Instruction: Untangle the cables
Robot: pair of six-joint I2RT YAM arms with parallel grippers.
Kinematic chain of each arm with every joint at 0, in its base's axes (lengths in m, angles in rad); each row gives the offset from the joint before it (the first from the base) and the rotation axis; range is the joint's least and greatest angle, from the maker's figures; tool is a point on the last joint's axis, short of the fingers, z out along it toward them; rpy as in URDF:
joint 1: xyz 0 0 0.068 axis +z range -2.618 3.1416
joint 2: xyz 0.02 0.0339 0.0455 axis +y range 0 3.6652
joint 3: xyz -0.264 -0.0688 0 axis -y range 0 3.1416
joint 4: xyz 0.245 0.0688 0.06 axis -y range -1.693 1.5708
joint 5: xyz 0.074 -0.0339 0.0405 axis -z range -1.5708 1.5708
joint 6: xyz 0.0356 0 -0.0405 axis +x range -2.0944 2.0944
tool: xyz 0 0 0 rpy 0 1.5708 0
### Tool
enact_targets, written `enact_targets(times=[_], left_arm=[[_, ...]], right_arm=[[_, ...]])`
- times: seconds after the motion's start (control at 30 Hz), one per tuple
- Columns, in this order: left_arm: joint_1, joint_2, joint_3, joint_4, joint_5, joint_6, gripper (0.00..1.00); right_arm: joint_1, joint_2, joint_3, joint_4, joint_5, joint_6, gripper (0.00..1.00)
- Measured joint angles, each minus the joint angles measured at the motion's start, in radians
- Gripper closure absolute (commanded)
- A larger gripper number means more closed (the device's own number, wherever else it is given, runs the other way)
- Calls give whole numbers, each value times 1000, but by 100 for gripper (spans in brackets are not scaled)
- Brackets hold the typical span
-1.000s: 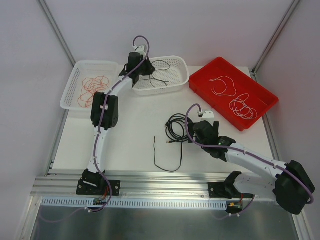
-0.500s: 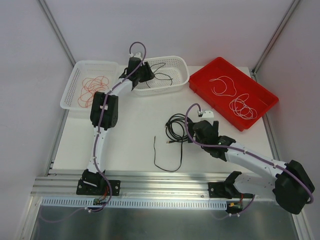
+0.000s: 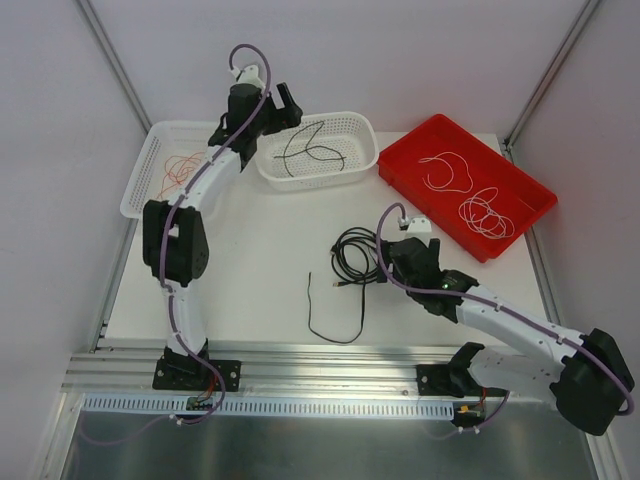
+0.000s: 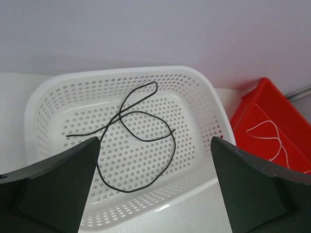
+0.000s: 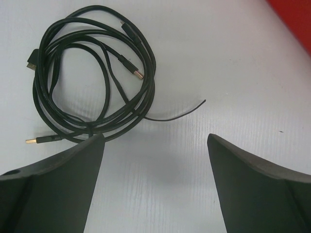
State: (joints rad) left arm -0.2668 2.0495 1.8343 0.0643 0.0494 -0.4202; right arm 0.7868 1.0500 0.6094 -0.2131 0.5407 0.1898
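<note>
Since a second ago the left claw (image 4: 154, 143) has lifted clear of the middle basket (image 4: 121, 73), fingers spread wide. On the bench (image 3: 260, 260) I see the red tray (image 3: 520, 190) holding white cables (image 3: 485, 215), the left basket (image 3: 135, 200) red-orange cables (image 3: 180, 172), the middle basket one black cable (image 4: 120, 115). The right claw (image 5: 155, 138) gapes beside the black cord bundle (image 5: 116, 121).

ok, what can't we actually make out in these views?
- Red-orange wires: in the top view the left arm crosses the basket, so any wire under it is hidden.
- Black cord bundle: in the right wrist view its lower edge runs behind the right jaws. It is too tangled to count the cords.
- White wires: cut off by the right edge in the left wrist view, and too small in the top view to tell crossings.
</note>
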Motion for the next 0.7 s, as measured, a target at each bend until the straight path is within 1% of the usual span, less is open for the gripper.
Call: enact_targets(times=[0.17, 0.27, 0.4, 0.43, 0.57, 0.7], left_arm=[[-17, -199, -140, 3, -9, 13, 1], [-67, -304, -252, -5, -25, 19, 1], [-209, -406, -401, -35, -64, 37, 1], [-263, -422, -436, -47, -79, 41, 1], [-424, -438, -537, -110, -121, 29, 2], [-562, -438, -609, -184, -186, -13, 4]], right_arm=[[0, -64, 4, -36, 0, 0, 9], [0, -110, 4, -62, 2, 1, 9], [0, -167, 4, -107, 12, 3, 7], [0, -183, 4, -123, 16, 5, 7], [0, -267, 4, -192, 37, 20, 6], [0, -340, 4, -247, 58, 42, 5]])
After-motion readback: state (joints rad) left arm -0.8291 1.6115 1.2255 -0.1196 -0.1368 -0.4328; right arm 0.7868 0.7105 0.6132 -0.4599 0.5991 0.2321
